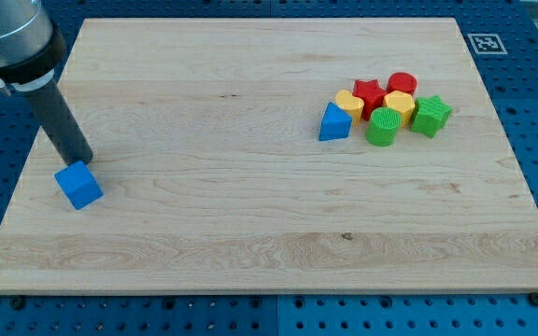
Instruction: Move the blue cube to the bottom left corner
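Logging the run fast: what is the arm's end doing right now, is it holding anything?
My tip: a bare rod, nothing to open or close, holding nothing; it sits at the blue cube's upper edge, apparently touching.

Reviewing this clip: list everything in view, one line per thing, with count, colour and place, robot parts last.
blue cube: 1, blue, near the board's left edge, below mid-height
blue triangular block: 1, blue, left end of the cluster at the view's upper right
red star: 1, red, cluster top
red cylinder: 1, red, cluster top right
yellow blocks: 2, yellow, cluster middle
green cylinder: 1, green, cluster bottom
green star: 1, green, cluster right end
wooden board: 1, light wood, fills the view
fiducial tag: 1, black-white, beyond the top right corner
my tip: 1, dark rod, at the blue cube's upper edge
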Robot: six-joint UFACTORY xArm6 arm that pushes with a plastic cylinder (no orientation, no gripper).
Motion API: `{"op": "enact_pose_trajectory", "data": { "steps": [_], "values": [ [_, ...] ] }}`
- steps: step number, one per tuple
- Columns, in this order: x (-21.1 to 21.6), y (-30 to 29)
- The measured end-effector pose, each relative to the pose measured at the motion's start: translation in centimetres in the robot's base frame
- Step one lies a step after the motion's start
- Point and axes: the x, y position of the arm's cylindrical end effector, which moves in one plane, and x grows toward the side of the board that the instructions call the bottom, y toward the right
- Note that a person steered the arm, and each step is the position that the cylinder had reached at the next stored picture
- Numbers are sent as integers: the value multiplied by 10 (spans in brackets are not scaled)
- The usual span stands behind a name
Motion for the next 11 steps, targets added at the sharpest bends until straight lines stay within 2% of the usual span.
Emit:
{"op": "enact_pose_trajectory", "data": {
  "steps": [1, 2, 4, 5, 6, 7, 9, 11],
  "values": [
    [27, 0],
    [37, 0],
    [38, 52],
    [38, 60],
    [38, 60],
    [61, 61],
    [63, 61],
    [66, 17]
  ]
}}
